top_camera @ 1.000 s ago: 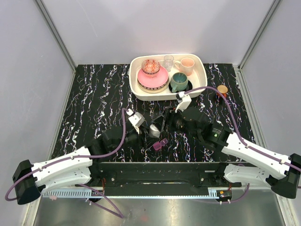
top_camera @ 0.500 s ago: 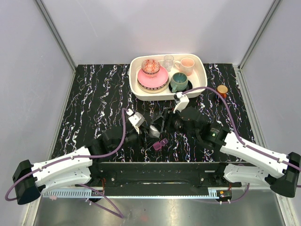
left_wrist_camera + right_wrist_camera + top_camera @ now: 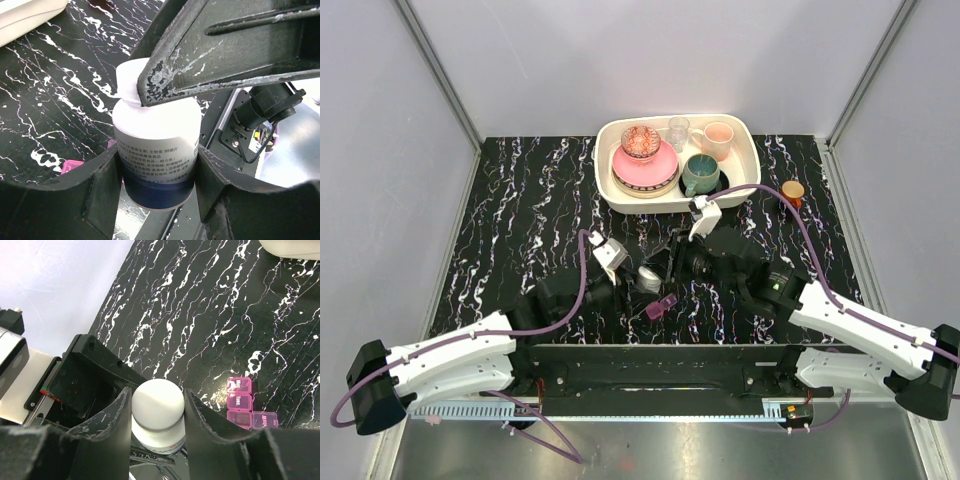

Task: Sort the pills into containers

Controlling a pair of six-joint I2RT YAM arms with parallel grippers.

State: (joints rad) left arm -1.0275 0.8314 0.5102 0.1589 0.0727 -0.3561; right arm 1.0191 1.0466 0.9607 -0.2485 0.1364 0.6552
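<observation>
Left hand [image 3: 159, 176] is gripping the bottle [image 3: 156, 127] across its body while the right hand [image 3: 157, 414] is pinching the cap [image 3: 157, 399] end-on along its long axis, with the pill box [image 3: 243, 404] lying just beside them toward the near edge.

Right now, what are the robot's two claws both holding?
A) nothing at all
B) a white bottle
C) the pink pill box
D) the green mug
B: the left gripper clamps the white bottle by its body and the right gripper pinches its cap; the pink pill box lies loose on the table.
</observation>
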